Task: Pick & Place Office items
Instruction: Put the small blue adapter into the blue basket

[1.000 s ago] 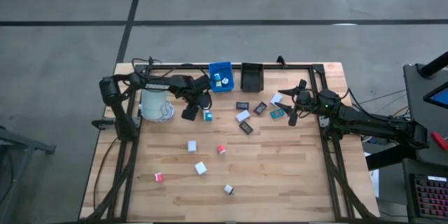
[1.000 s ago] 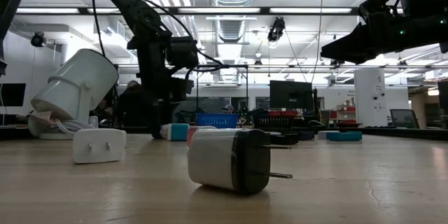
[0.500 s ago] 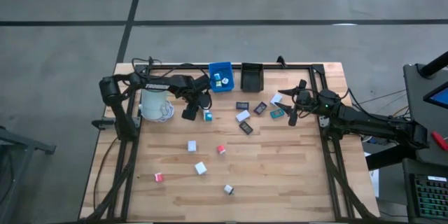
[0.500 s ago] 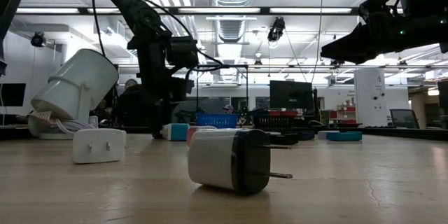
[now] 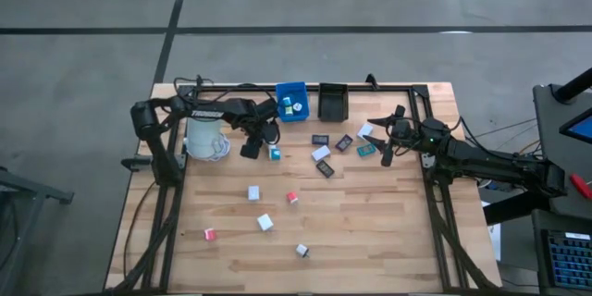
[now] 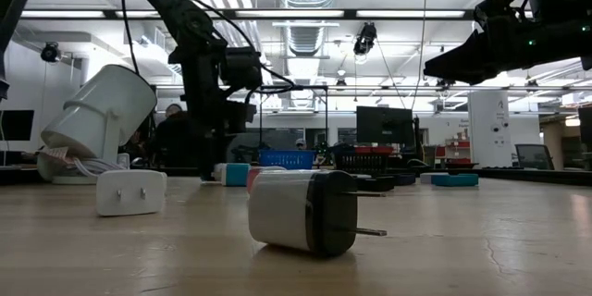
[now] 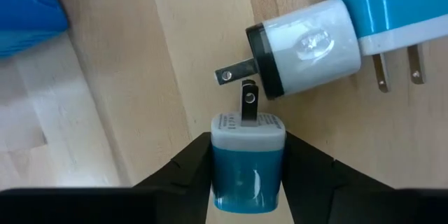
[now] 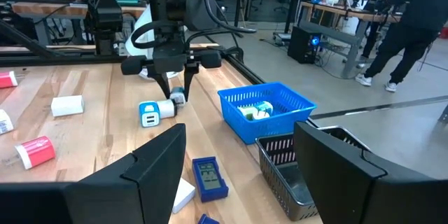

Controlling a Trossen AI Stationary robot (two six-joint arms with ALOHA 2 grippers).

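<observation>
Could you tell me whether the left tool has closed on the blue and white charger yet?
Shut on it: the left tool has both fingers pressed against the sides of the blue and white charger.

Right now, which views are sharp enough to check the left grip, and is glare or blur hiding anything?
Left wrist view: crisp and evenly lit, fingers closed on the blue charger, a small glare spot on the white charger. High view: even light, pieces tiny. Low view: bright ceiling lights leave the arms as silhouettes, the near charger sharp. Right wrist view: clear, its own fingers in shadow.
</observation>
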